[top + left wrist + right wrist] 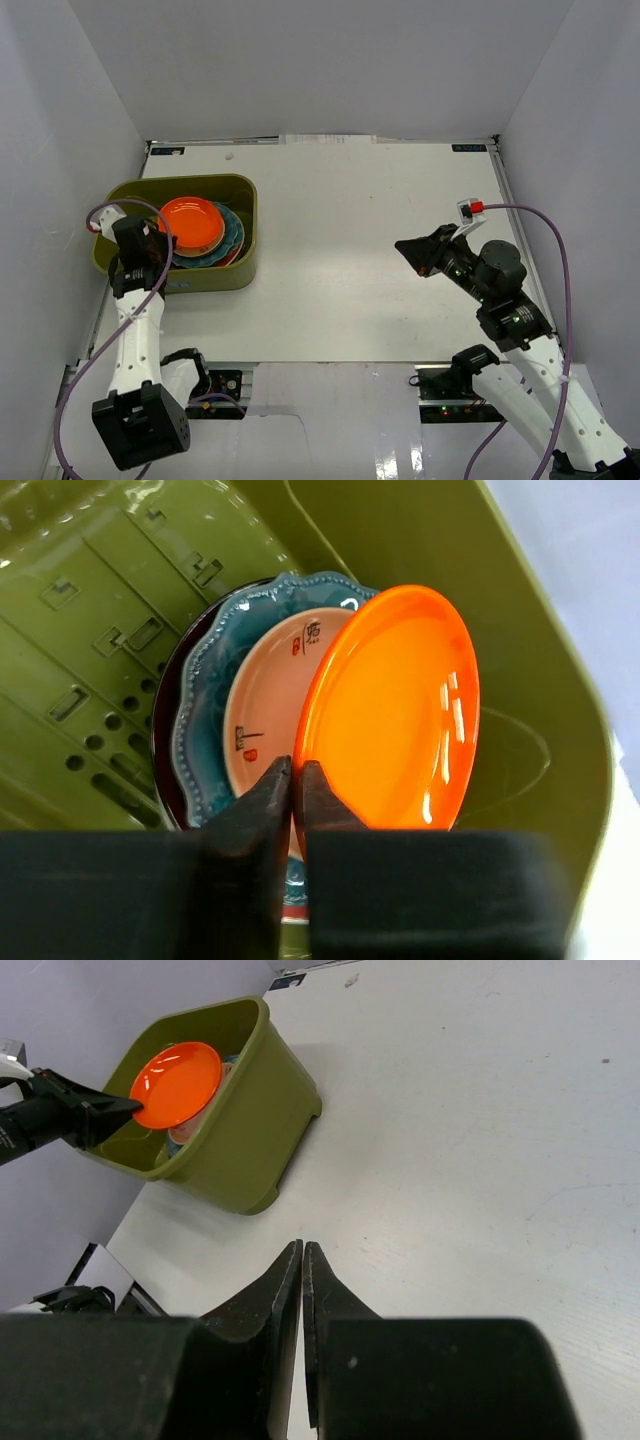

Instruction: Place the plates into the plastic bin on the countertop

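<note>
The olive-green plastic bin stands at the left of the white countertop. My left gripper is shut on the rim of the plain orange plate and holds it tilted inside the bin. In the left wrist view the gripper pinches the orange plate in front of a small beige plate, the scalloped teal plate and a dark maroon rim, all stacked in the bin. My right gripper is shut and empty above the table.
White walls close in the table on the left, back and right. The bin and orange plate also show far off in the right wrist view. The right arm's purple cable loops by the right wall.
</note>
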